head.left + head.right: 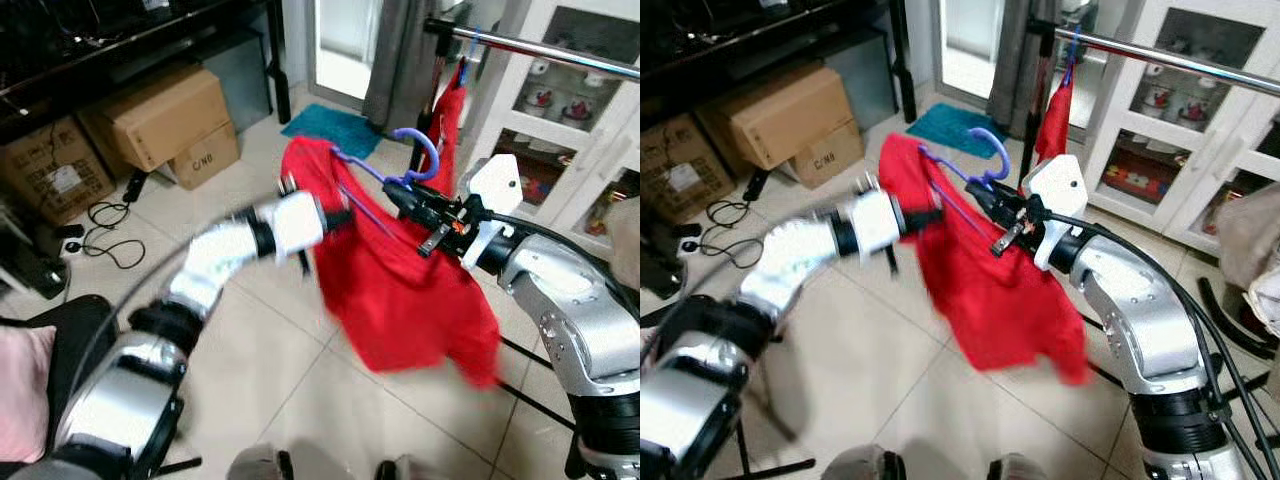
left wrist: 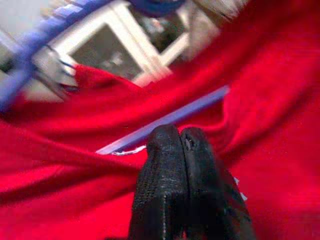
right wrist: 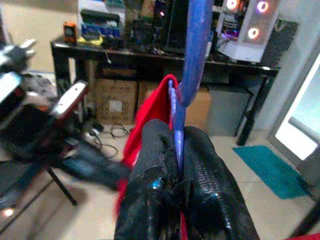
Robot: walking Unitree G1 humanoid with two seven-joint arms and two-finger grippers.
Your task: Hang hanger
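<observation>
Pale glossy floor tiles (image 1: pixel 300 380) carry the scene, with one white glass-fronted cabinet (image 1: pixel 560 120) along the far right edge and one black desk (image 1: pixel 120 40) along the far left. Two brown cardboard boxes with printed labels (image 1: pixel 165 120) sit on the tiles under the desk edge, and one teal mat (image 1: pixel 330 128) lies by the doorway at the far edge of the floor. One chrome clothes rail (image 1: pixel 560 50) runs across the upper right, in front of the cabinet, and a second red garment (image 1: pixel 452 125) already hangs from it.

One large red shirt (image 1: pixel 400 280) hangs in mid-air between the two arms, below and left of the rail, draped on one purple plastic hanger (image 1: pixel 415 150) whose hook curls upward, near the rail but not on it.

The right gripper (image 1: pixel 395 195) has its two black fingers (image 3: pixel 200 165) pressed together around the hanger's neck just under the hook, the purple stem running up between them in the right wrist view. The left gripper (image 2: pixel 182 145) reaches in from the left to the shirt's upper left shoulder; its two fingers are closed against each other with red cloth all around them, and whether fabric is pinched between them cannot be told. One purple hanger bar crosses just past its tips.
</observation>
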